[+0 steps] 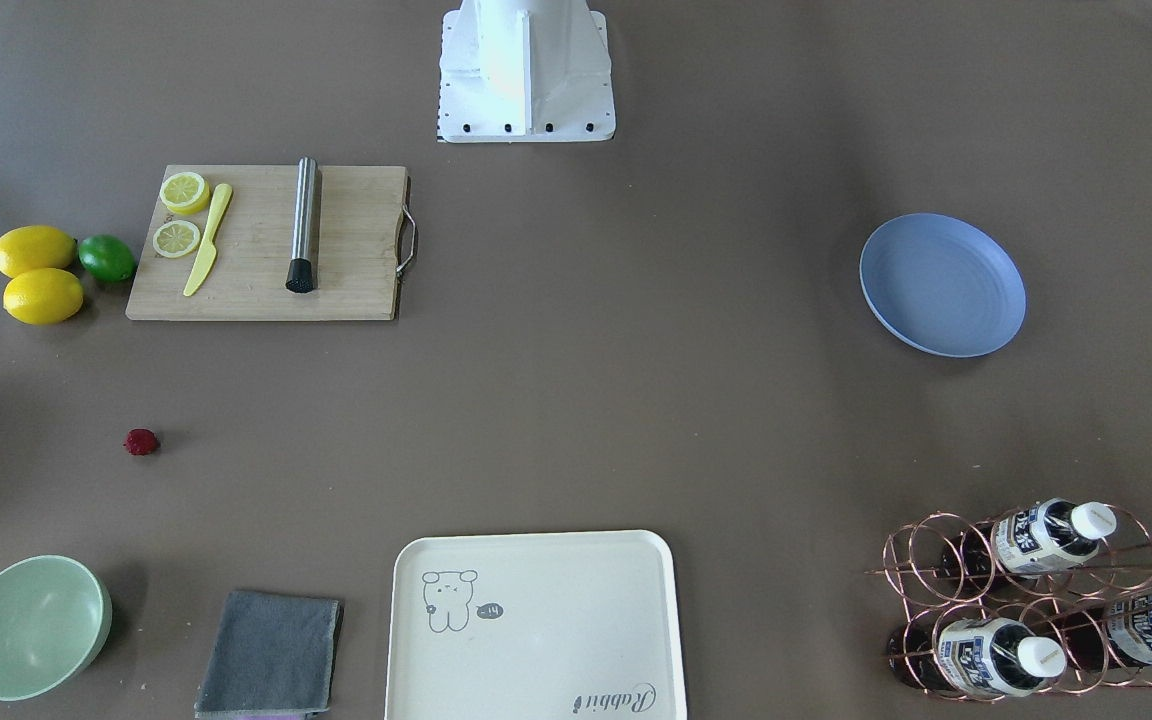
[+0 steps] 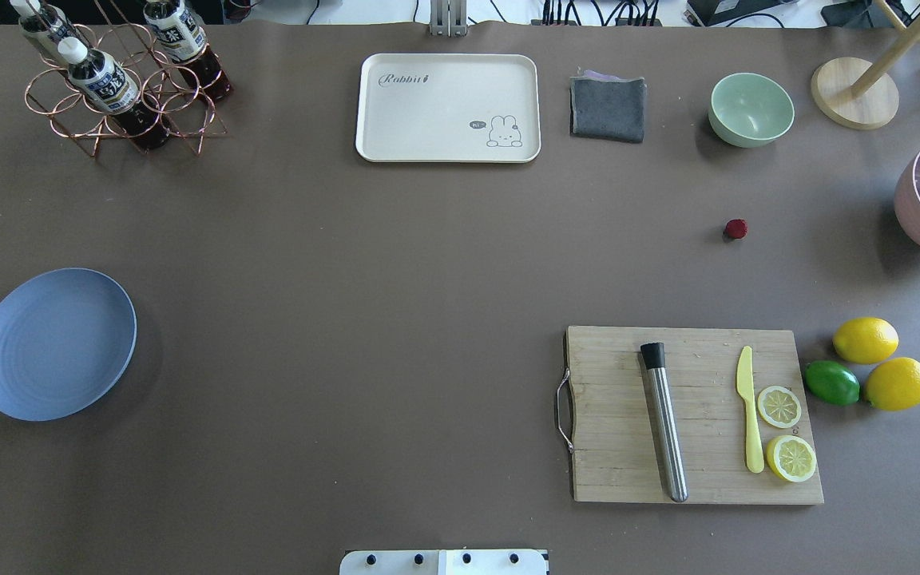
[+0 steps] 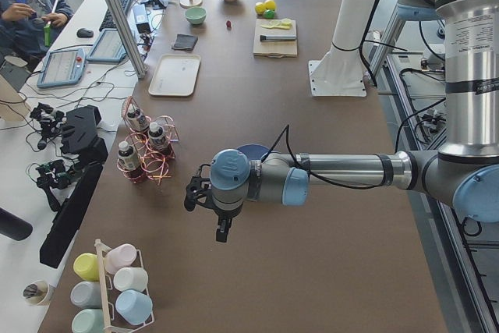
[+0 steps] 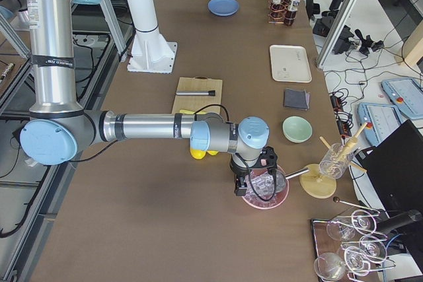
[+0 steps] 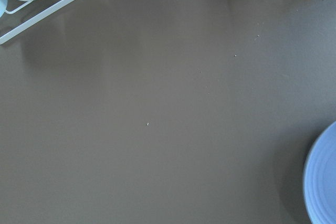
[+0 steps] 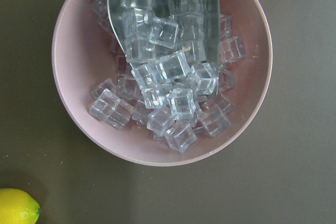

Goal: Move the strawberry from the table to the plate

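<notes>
The strawberry [image 1: 141, 441] [image 2: 735, 229], small and dark red, lies alone on the grey-brown table [image 2: 348, 279], between the green bowl and the cutting board. The blue plate [image 1: 941, 285] [image 2: 55, 343] sits far across the table with nothing on it; its rim shows at the right edge of the left wrist view [image 5: 323, 182]. My left gripper [image 3: 222, 232] hangs above bare table beside the plate, seen only from the side, so I cannot tell its state. My right gripper [image 4: 241, 189] hovers over the pink ice bowl, and its state is likewise unclear.
A wooden cutting board [image 2: 691, 415] carries a steel muddler, a yellow knife and lemon slices; two lemons and a lime [image 2: 831, 382] lie beside it. A cream tray [image 2: 448, 108], grey cloth [image 2: 608, 108], green bowl [image 2: 751, 109], bottle rack [image 2: 116, 80] and pink ice bowl [image 6: 163, 66] line the far side.
</notes>
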Available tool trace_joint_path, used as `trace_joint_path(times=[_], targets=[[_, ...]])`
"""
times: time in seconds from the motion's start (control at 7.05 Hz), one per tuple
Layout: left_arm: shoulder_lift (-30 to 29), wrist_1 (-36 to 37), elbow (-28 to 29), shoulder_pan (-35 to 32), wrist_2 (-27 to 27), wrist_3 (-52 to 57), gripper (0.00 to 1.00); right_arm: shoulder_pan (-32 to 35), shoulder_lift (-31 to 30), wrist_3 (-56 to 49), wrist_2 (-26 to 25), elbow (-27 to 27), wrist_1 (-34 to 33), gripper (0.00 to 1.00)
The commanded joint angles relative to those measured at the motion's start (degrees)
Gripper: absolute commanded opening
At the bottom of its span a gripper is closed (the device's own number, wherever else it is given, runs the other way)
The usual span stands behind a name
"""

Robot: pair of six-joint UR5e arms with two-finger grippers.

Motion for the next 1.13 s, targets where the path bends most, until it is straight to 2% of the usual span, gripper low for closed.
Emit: trace_joint_path(times=[0.0, 0.43, 0.85, 0.99], targets=[[-0.44, -0.28, 0.12, -0.06, -0.02, 0.0, 0.98, 0.0, 0.06, 0.0, 0.31, 0.57, -0.04, 1.0], [-0.88, -3.25, -0.5, -0.15, -0.11, -0.26, 0.98, 0.0, 0.06, 0.0, 0.31, 0.74, 0.05, 1.0], [-0.71, -10.8, 0.02, -0.06, 0.07, -0.09, 0.98, 0.0, 0.06, -0.09, 0.31, 0.74, 0.05, 1.0], [-0.97, -15.62, 1.07, -0.06, -0.28, 0.0, 0.98, 0.0, -0.11, 0.0, 0.31, 0.74, -0.04, 1.0]])
